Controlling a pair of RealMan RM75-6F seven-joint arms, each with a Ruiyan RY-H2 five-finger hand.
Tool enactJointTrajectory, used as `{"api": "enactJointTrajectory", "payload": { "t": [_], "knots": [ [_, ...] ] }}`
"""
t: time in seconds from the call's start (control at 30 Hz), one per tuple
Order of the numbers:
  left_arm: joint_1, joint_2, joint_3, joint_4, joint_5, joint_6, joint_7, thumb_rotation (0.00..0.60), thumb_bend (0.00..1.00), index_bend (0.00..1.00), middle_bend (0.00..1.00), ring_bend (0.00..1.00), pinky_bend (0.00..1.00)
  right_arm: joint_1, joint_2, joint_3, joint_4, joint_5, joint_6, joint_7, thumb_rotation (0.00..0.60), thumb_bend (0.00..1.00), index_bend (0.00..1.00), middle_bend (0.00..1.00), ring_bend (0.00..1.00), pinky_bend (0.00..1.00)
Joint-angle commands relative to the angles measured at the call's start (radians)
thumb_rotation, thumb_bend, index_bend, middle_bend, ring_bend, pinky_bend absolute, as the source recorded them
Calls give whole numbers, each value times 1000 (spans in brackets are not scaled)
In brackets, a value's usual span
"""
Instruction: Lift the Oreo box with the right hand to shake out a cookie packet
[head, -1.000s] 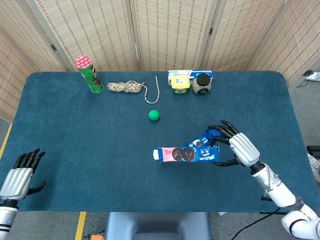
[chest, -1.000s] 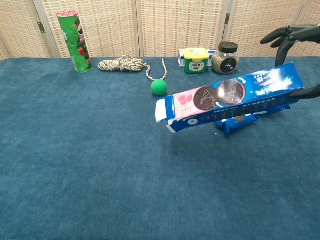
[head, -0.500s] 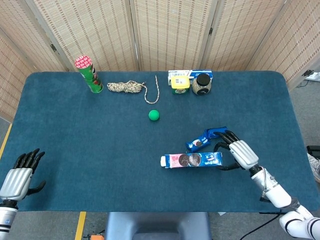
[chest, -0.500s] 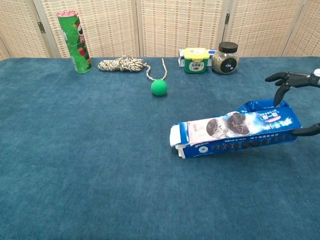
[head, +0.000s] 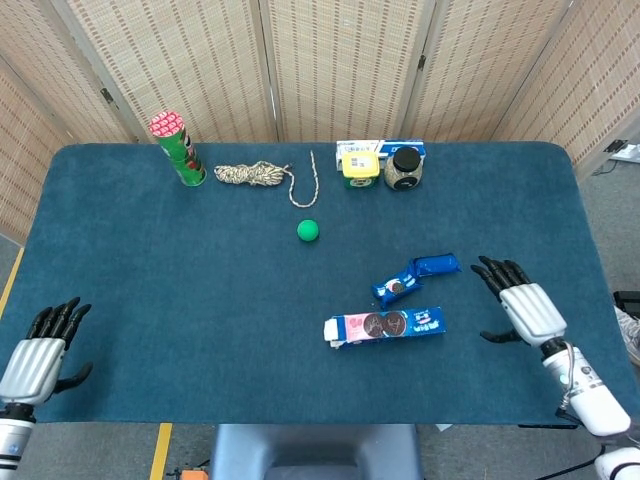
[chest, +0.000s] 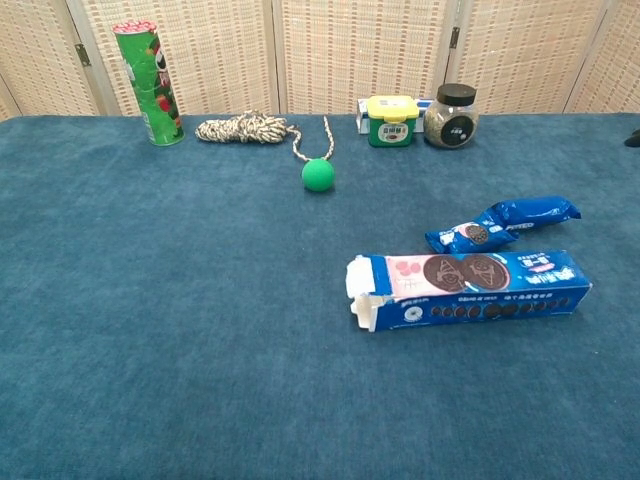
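Observation:
The blue Oreo box (head: 385, 326) (chest: 470, 289) lies flat on the table, its open flap end pointing left. Just behind it lies a blue cookie packet (head: 414, 276) (chest: 503, 224), apart from the box. My right hand (head: 522, 304) hovers to the right of the box, fingers spread, holding nothing; the chest view shows only a dark fingertip of it at the right edge. My left hand (head: 40, 350) hovers open at the table's near left corner, seen only in the head view.
A green ball (head: 308, 231) (chest: 318, 175) sits mid-table. Along the back stand a green can (head: 178, 148), a coiled rope (head: 262, 175), a yellow-lidded tub (head: 360, 166) and a dark-lidded jar (head: 404, 168). Blue cloth covers the table (head: 180, 280).
My right hand lowered the Oreo box onto the table, let go of it and drew away to the right. The cookie packet stays where it fell. The left hand has not moved.

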Motion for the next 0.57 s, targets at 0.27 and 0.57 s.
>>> {"api": "enactJointTrajectory", "payload": {
  "t": [0.27, 0.57],
  "knots": [
    [8, -2, 11, -1, 32, 20, 3, 600, 326, 0, 0, 0, 0, -258, 54, 2, -165, 71, 339, -217, 600, 155, 0, 0, 0, 0],
    [10, -4, 5, 1, 22, 22, 17, 600, 325, 0, 0, 0, 0, -250, 57, 19, -156, 69, 279, -203, 600, 154, 0, 0, 0, 0]
  ]
}}
